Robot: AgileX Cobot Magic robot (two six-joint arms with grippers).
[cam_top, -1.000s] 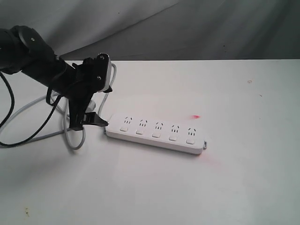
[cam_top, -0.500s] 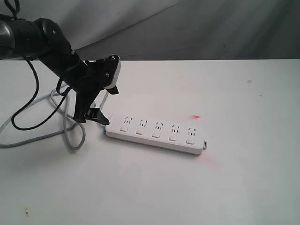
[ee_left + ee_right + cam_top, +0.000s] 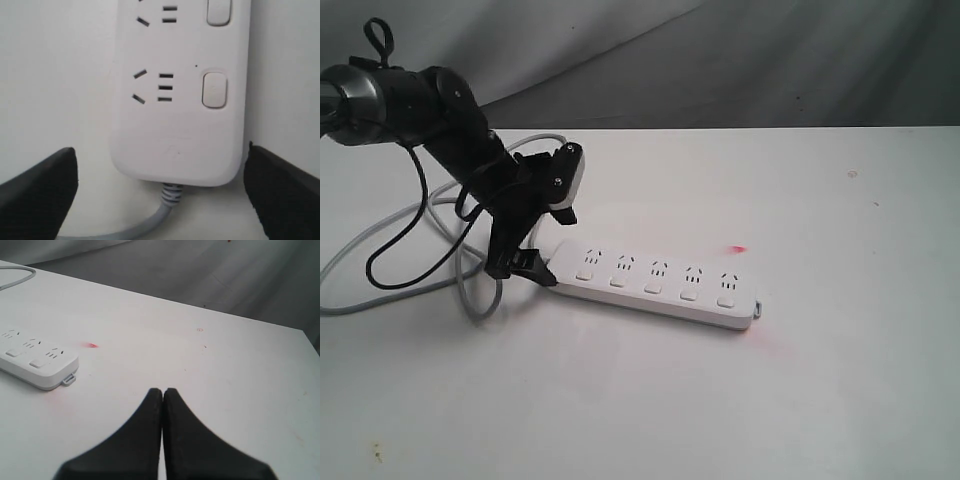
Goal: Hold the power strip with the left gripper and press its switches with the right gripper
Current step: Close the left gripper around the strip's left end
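Note:
The white power strip (image 3: pixel 655 285) lies flat on the white table, its grey cord (image 3: pixel 470 290) looping off to the left. Its row of white switches (image 3: pixel 651 287) runs along the near side. My left gripper (image 3: pixel 555 245) is open at the strip's cord end. In the left wrist view the black fingers (image 3: pixel 40 190) stand either side of the strip's rounded end (image 3: pixel 177 125), apart from it, with a switch (image 3: pixel 214 90) and the cord (image 3: pixel 150 225) in sight. My right gripper (image 3: pixel 162 390) is shut and empty, well away from the strip (image 3: pixel 35 362); the exterior view does not show it.
A small red light spot (image 3: pixel 738 249) lies on the table just behind the strip, also visible as the red spot (image 3: pixel 91 345) from the right wrist. A grey cloth backdrop (image 3: pixel 740 60) hangs behind the table's far edge. The left arm's black cable (image 3: pixel 390 270) loops over the cord.
The left arm has moved lower, bringing its open fingers down towards the strip's cord end. The strip has not moved.

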